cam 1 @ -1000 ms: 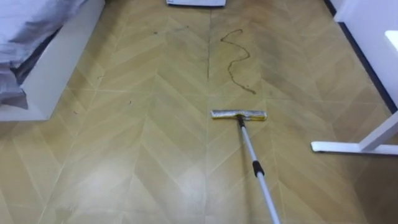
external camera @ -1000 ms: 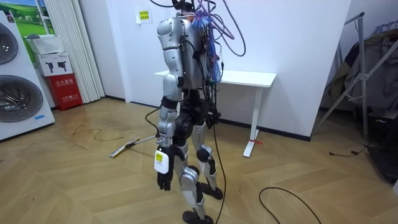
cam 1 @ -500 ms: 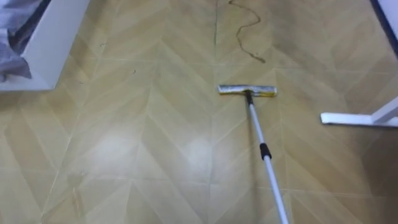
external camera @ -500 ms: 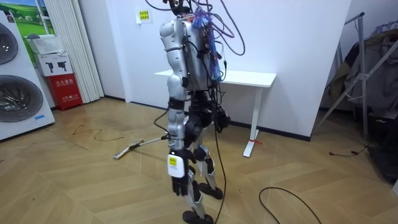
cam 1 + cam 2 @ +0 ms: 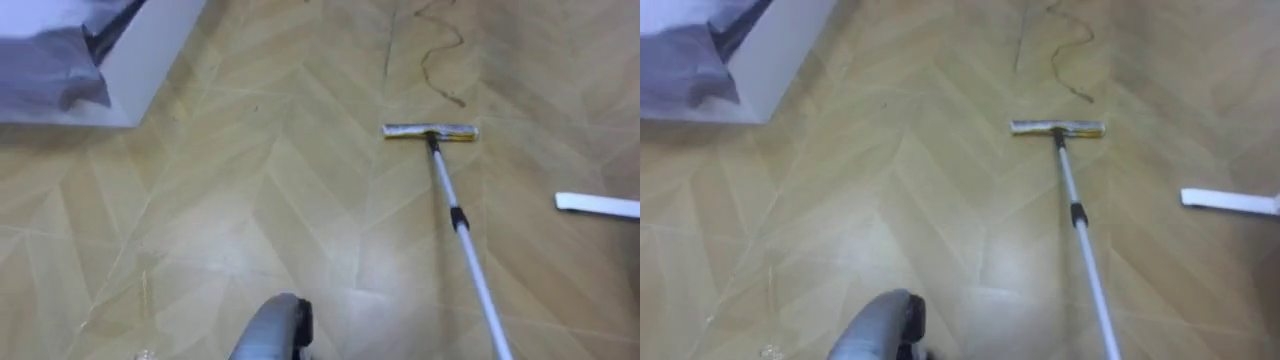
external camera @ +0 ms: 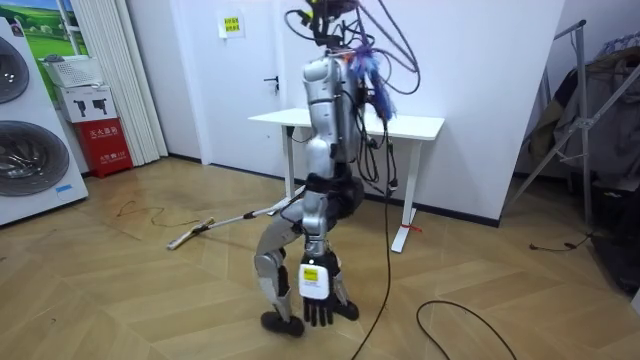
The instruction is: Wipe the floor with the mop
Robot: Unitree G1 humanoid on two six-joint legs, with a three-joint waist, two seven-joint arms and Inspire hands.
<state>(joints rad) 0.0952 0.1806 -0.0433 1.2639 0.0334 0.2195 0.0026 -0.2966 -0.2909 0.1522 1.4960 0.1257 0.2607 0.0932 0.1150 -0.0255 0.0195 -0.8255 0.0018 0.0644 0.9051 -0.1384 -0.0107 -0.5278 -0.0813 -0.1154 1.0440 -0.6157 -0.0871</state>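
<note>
A flat mop lies with its yellow-edged head (image 5: 430, 131) on the wooden floor ahead of me. Its silver pole (image 5: 465, 240) runs back toward the lower right of the eye views. A dark squiggly stain (image 5: 441, 58) marks the floor just beyond the head. From the room camera, the mop head (image 6: 180, 240) points to the room view's left, and the pole (image 6: 245, 215) rises to my hip and passes behind my body. My left hand (image 6: 316, 300) hangs low by my knees, fingers straight and holding nothing.
A white bed frame with grey cloth (image 5: 60, 70) sits at the upper left. A white desk foot (image 5: 598, 205) lies to the right of the mop. Behind me stands the white desk (image 6: 350, 125). Washing machines (image 6: 25, 150) line the room view's left.
I have stepped toward the room view's right and bent a knee. My left hand has swung lower. The mop head has slid slightly toward the room view's left; the eye view shifted.
</note>
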